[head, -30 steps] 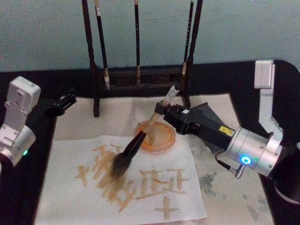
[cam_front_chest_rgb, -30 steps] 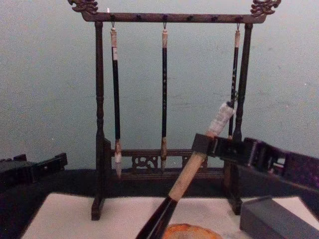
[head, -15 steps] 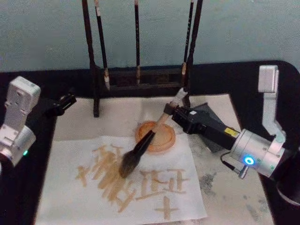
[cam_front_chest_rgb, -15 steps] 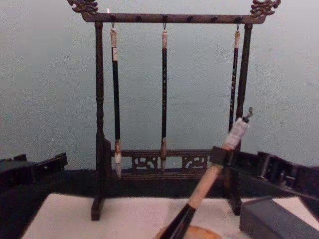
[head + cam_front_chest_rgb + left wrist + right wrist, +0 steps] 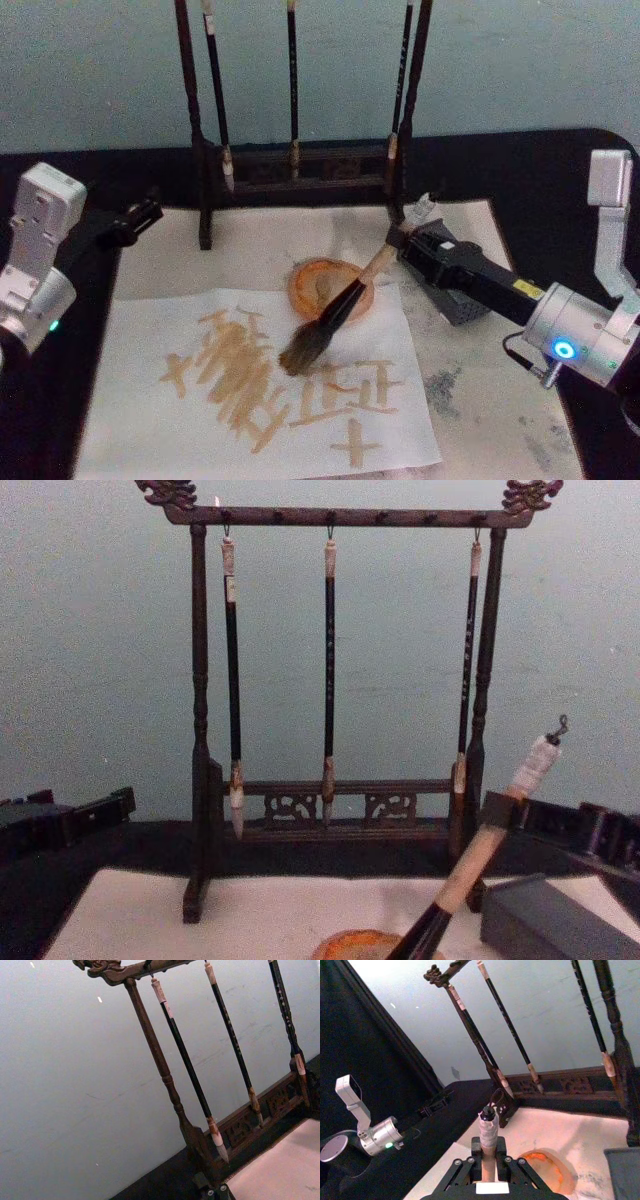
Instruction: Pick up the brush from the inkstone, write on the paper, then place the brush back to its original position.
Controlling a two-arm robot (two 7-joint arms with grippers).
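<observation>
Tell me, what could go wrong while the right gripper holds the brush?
1. The bristles of the brush are over the written strokes on the paper; they may smear or drip.
2. The right gripper holds the handle close to the stand's right post; a swing could knock it.
The left gripper sits idle at left.

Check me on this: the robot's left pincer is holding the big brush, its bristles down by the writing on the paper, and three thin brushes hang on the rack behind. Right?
Not quite: the head view shows the right pincer holding the brush, while the left pincer sits idle off to the left of the paper. The rest is right.
</observation>
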